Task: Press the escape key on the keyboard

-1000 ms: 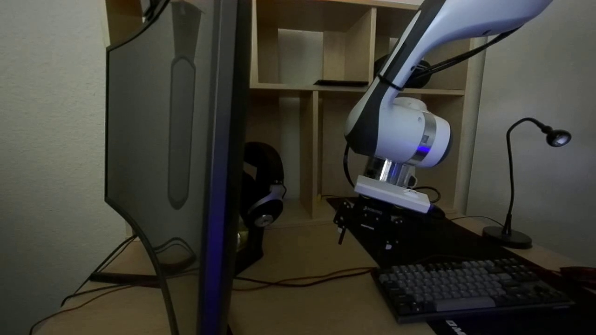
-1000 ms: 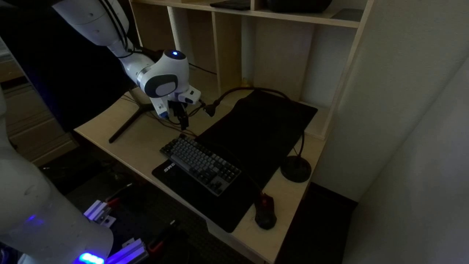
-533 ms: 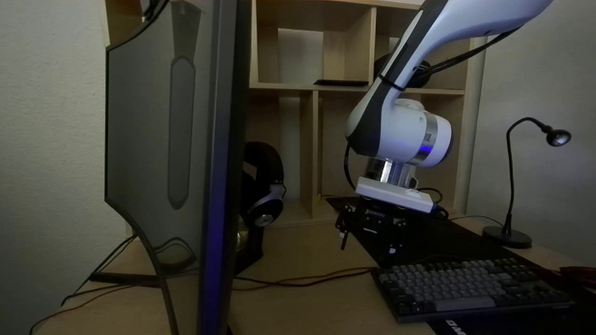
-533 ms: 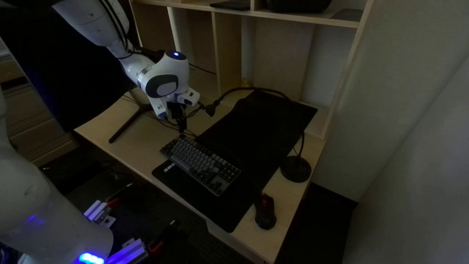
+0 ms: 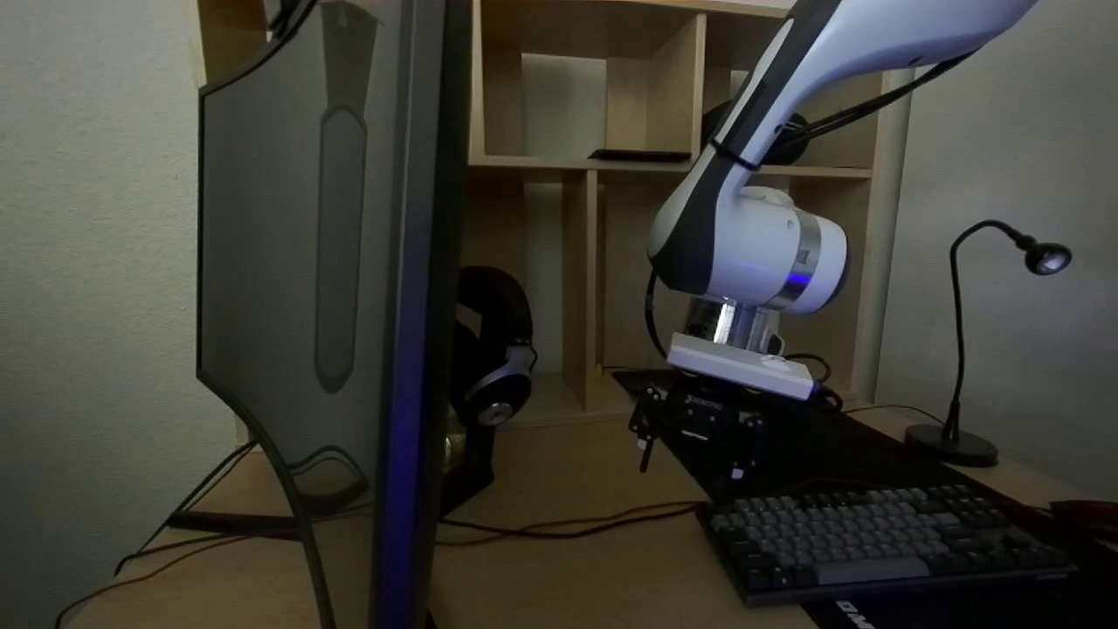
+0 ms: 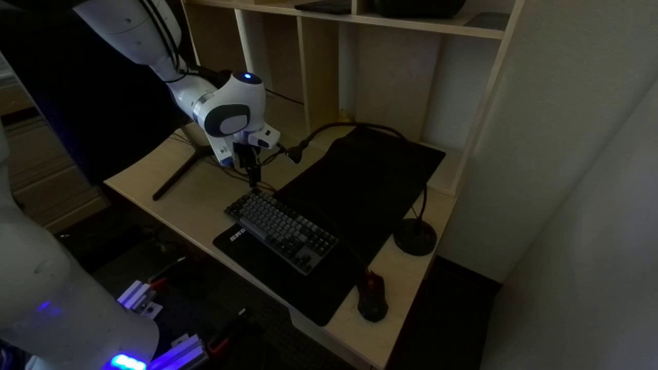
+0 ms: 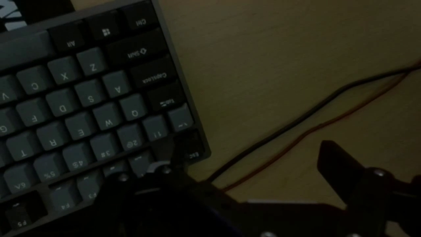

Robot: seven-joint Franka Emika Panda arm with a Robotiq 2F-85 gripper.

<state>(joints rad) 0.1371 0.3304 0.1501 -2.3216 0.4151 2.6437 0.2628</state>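
Note:
The dark keyboard (image 5: 873, 528) with greyish keys lies partly on the desk mat; it also shows in an exterior view (image 6: 280, 228) and in the wrist view (image 7: 87, 93). The black escape key (image 7: 194, 149) is at the keyboard's corner in the wrist view. My gripper (image 5: 690, 469) is open and empty, pointing down just above the keyboard's escape-key corner; it also shows in an exterior view (image 6: 254, 181). In the wrist view my gripper (image 7: 253, 148) has one finger overlapping the escape key's side and the other over bare wood. I cannot tell whether the finger touches the key.
A large monitor (image 5: 297, 245) stands beside the arm. Black and red cables (image 7: 296, 126) run over the wood by the keyboard. A black desk mat (image 6: 360, 174), a lamp (image 6: 415, 237), a mouse (image 6: 372, 300) and headphones (image 5: 500, 349) are on the desk, with a wooden shelf (image 5: 585, 164) behind.
The gripper has moved slightly down and a little toward the keyboard, mostly in the earlier half second. It stays open. The keyboard has not moved.

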